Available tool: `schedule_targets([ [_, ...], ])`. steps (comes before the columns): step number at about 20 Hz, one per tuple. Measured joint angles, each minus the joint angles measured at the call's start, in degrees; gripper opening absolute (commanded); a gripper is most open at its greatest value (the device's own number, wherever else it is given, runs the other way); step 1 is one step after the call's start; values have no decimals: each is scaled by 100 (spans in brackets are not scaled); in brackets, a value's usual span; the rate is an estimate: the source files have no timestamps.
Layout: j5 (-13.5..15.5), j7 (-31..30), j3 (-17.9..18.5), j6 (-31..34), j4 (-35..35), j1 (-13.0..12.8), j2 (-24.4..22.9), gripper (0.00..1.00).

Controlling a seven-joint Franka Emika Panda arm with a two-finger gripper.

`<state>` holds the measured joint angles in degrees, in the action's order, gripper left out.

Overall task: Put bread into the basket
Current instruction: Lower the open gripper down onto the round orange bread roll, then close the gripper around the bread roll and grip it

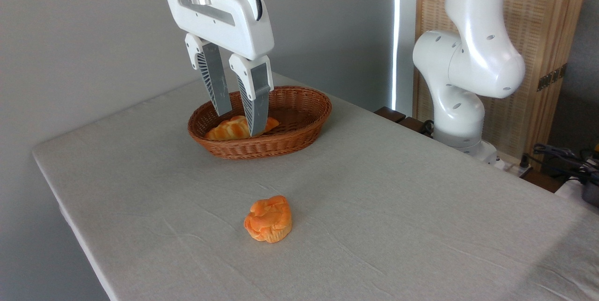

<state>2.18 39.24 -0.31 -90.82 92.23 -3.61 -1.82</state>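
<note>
Orange bread (268,219) sits alone toward the table's (421,207) front edge, well apart from the basket (299,128) near the back edge. Gripper (240,123) hangs over the basket, fingers parted, empty; bun lies forward of it, squat, no long axis.

We see a table (421,207) draped in a pale grey-beige cloth, filling most of the lower frame, its near corner at the left edge and its far edge running up toward the centre. The cloth shows faint creases (most visible toward the lower right). Two things rest directly on it. A reddish-brown woven basket (299,139) sits in the upper centre, near the far edge. Well apart from it, in the lower centre of the frame, stands the bread (268,219), a small round orange bun with a lumpy cracked top and paler base, upright on the cloth.
</note>
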Motion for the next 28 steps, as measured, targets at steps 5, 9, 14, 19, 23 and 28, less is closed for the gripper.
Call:
schedule_targets([
  [5,0,0,1,0,-1,0,0,100],
  [9,0,0,1,0,-1,0,0,100],
  [14,0,0,-2,-13,51,-1,14,100],
  [19,0,0,-3,-1125,896,-2,-4,100],
  [23,-1,24,-3,-1945,1761,-15,-74,100],
  [28,-381,106,-4,-2831,2773,-51,-74,100],
])
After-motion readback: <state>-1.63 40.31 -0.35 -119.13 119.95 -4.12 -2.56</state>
